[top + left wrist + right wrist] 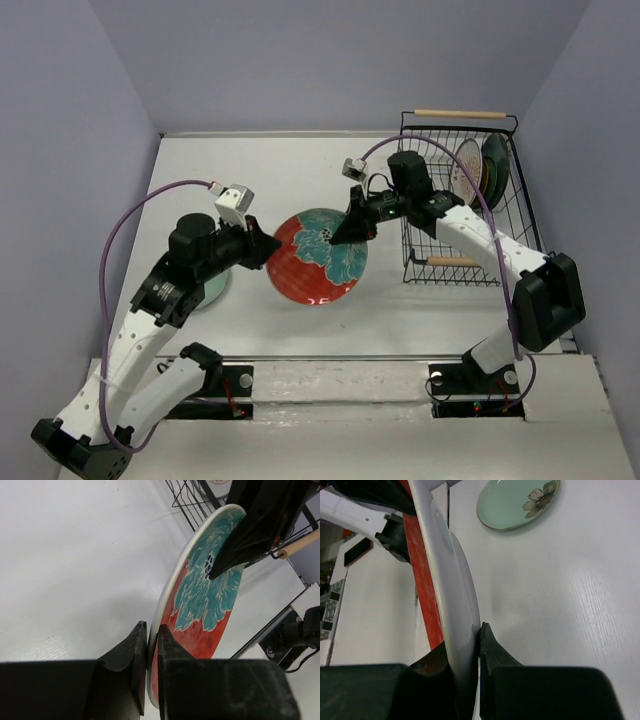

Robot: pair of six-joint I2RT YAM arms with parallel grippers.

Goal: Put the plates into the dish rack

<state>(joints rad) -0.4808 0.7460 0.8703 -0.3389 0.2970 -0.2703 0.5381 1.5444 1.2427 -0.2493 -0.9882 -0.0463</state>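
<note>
Red plate held face up in the air, left of the dish rack, pinched by both grippers at once.

Top view: I see the left gripper clamped on the rim farthest from the rack and the right gripper on the rim nearest it. If either arm pulls while both bite, I judge the plate could twist loose or crack. The rack's wire wall and near wooden handle crowd the right arm, and the slots left of the stood plates look free. Left wrist: the jaws are pressed onto a thin rim, a shallow hold that may slip. Right wrist: these jaws are also nipped onto the rim, and the mint plate lies flat, well away from the rack.
</note>
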